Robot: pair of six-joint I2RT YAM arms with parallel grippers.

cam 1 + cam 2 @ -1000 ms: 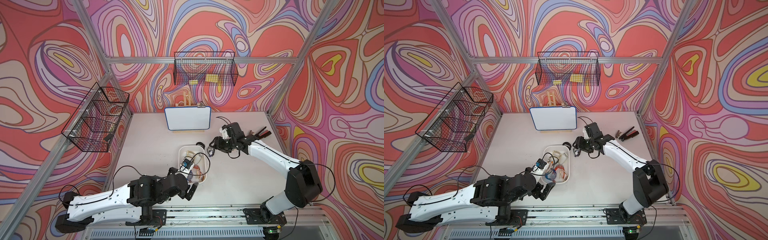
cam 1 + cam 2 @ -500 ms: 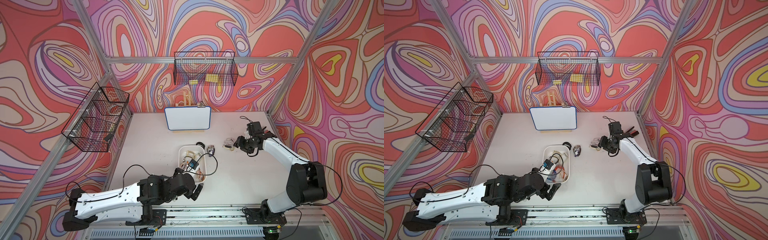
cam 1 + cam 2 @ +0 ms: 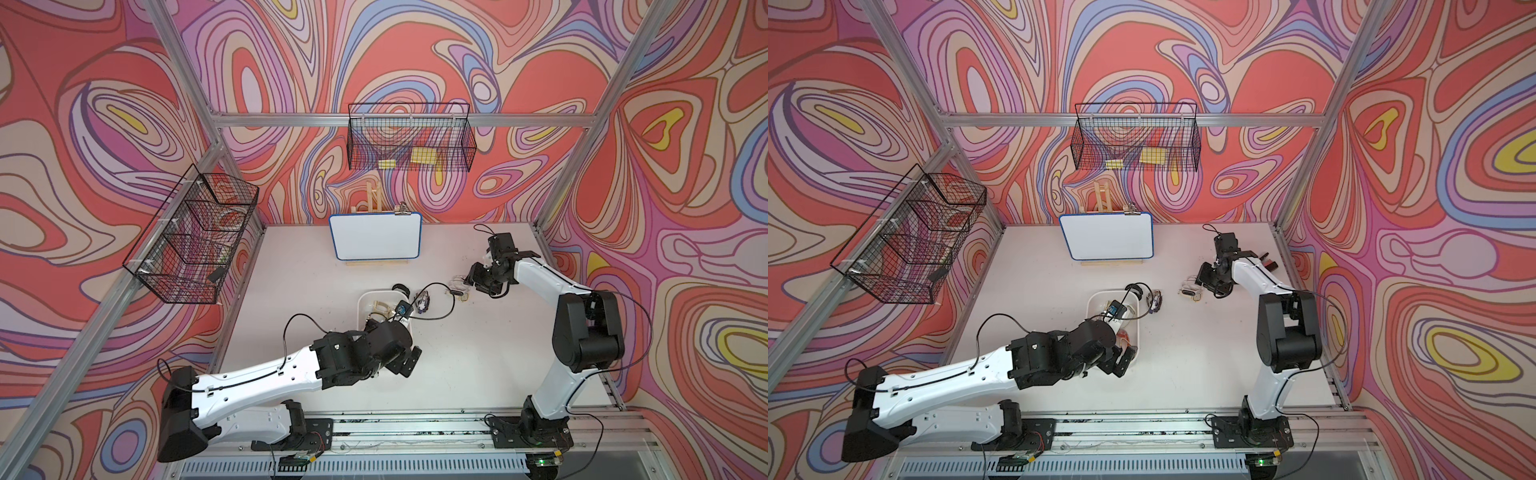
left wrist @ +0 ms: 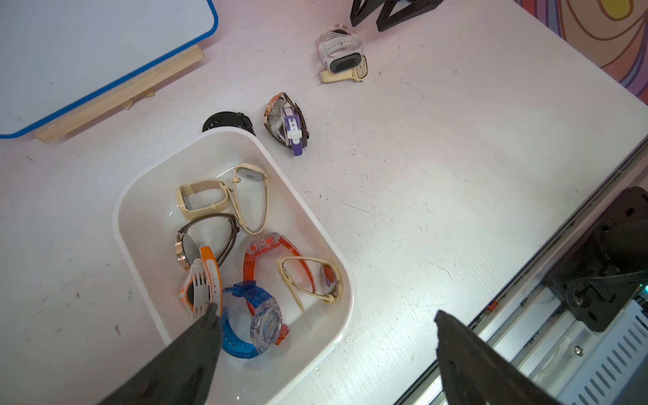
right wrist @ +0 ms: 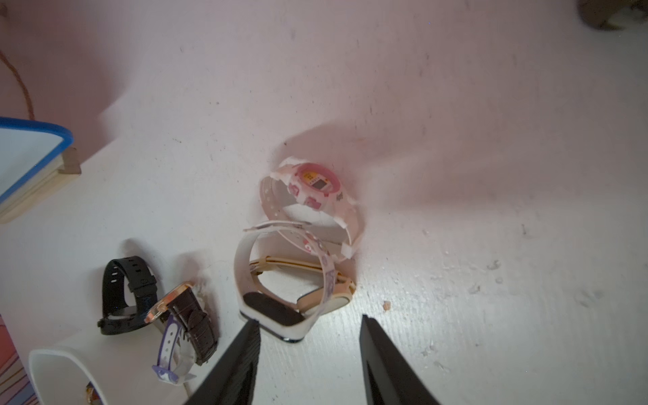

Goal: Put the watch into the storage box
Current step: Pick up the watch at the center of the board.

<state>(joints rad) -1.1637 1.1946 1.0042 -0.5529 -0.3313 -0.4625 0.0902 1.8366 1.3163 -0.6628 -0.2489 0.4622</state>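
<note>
At pick-up, the half-open, empty right gripper hovered by the white watch lying apart from the storage box and likely needed to straddle it; the left gripper gaped empty above that box.

Storage box holding watches, left gripper spread wide

Robot lab test cell: aluminium frame, swirl-printed walls, base rail
</note>
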